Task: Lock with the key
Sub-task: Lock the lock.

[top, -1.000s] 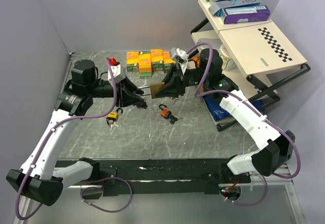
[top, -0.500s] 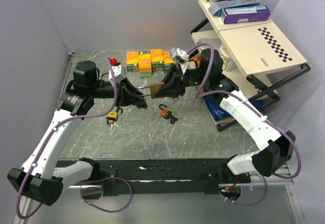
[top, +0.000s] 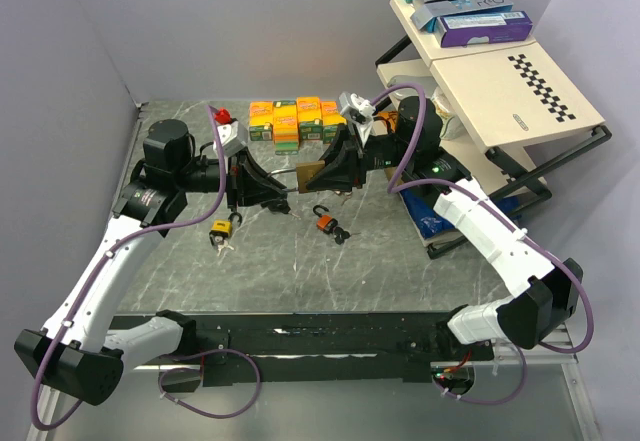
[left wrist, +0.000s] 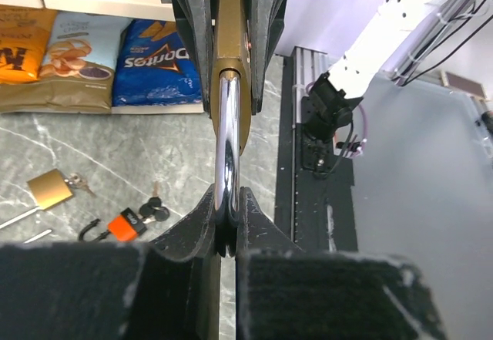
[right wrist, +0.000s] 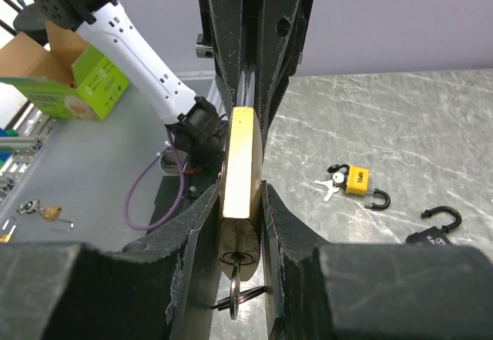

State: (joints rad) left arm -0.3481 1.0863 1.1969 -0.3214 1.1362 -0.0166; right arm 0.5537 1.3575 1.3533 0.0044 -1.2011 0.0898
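Note:
A brass padlock (top: 311,173) hangs in the air between both arms, above the table's middle. My right gripper (top: 328,171) is shut on its body (right wrist: 240,163). A key with a ring (right wrist: 240,284) sticks out of the keyhole at the body's near end. The steel shackle (left wrist: 228,136) points at my left gripper (left wrist: 228,205), whose fingertips pinch the shackle's bend. In the left wrist view the lock's brass body (left wrist: 229,47) sits between the right gripper's black fingers (left wrist: 192,39).
A yellow padlock (top: 222,229) with keys and an orange padlock (top: 325,223) with an open shackle lie on the marble table below the grippers. Orange, yellow and green boxes (top: 295,119) stand at the back. A white shelf rack (top: 500,91) stands at the right.
My left gripper has closed its fingers onto the padlock's shackle. The right gripper has kept its hold on the lock body, almost still.

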